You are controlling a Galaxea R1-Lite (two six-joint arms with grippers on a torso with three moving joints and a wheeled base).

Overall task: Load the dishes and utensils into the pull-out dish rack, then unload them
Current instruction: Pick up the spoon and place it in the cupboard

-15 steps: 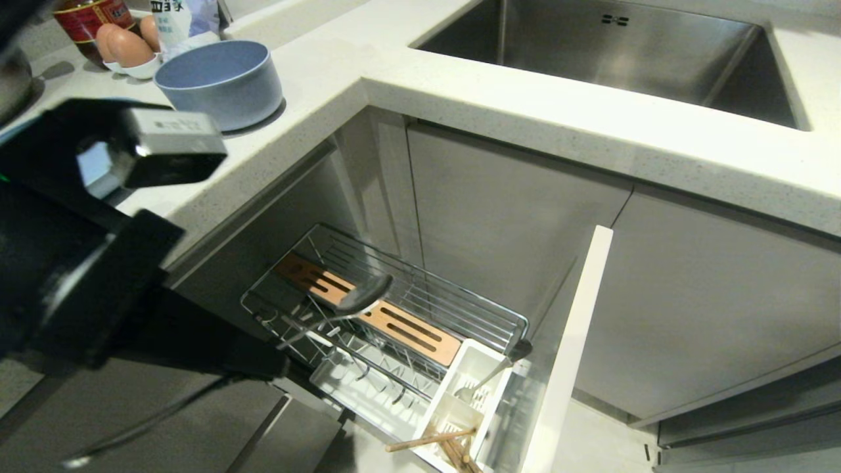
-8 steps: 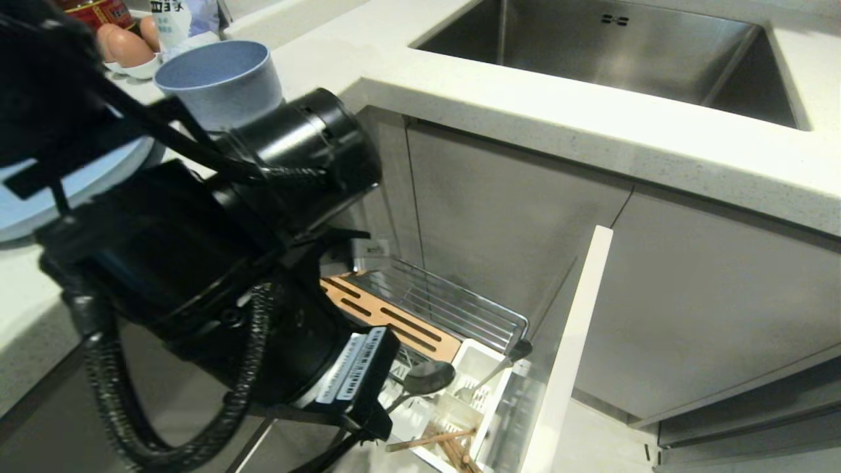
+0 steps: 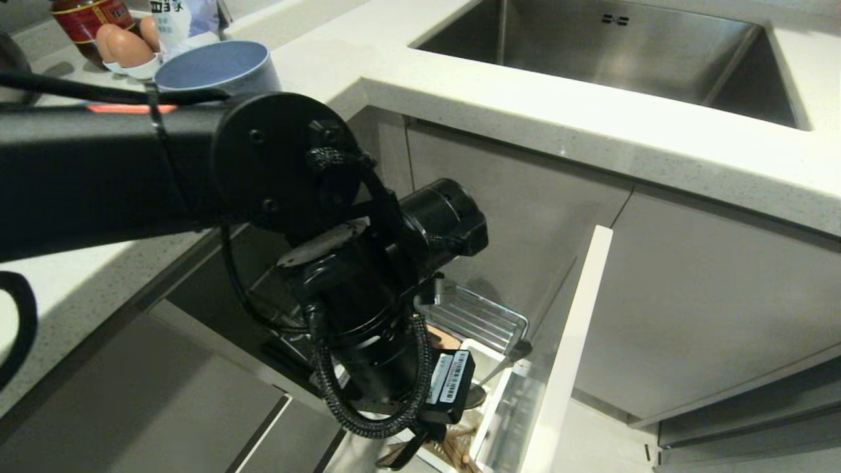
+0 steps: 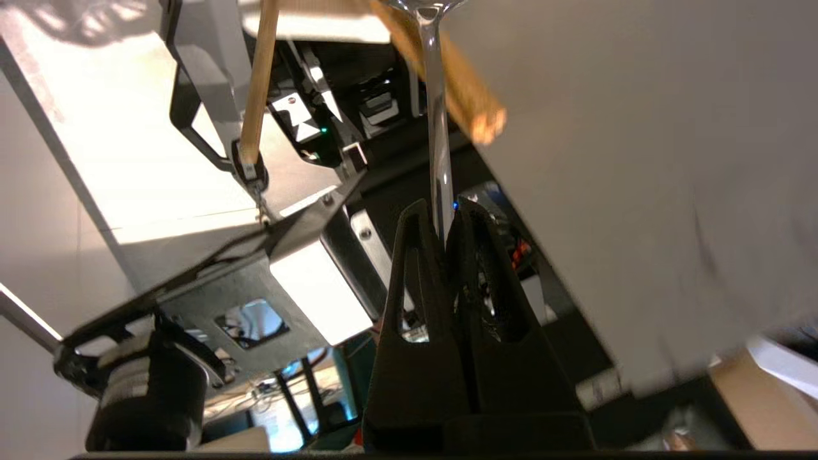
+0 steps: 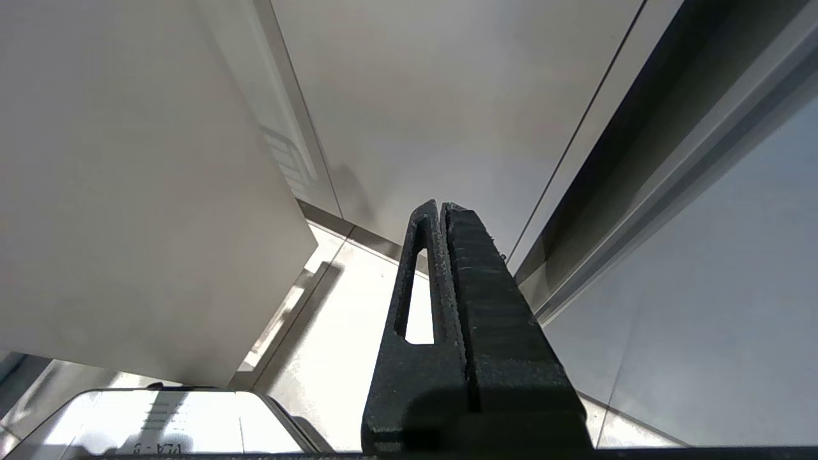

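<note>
The head view is evenly and brightly lit from above, with the pale countertop (image 3: 525, 98) almost washed out and soft sheen on the steel sink (image 3: 624, 52), while the black left arm (image 3: 98, 171) close to the lens reads as a dark, detail-poor mass. In the left wrist view white panels (image 4: 115, 160) flare into glare, and a near chopstick (image 4: 466, 96) is out of focus

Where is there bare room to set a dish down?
Bare: the countertop between the blue bowl and the sink. Crowded: the utensil caddy, where the left gripper holds the spoon beside the chopsticks; the arm covers most of the rack.
</note>
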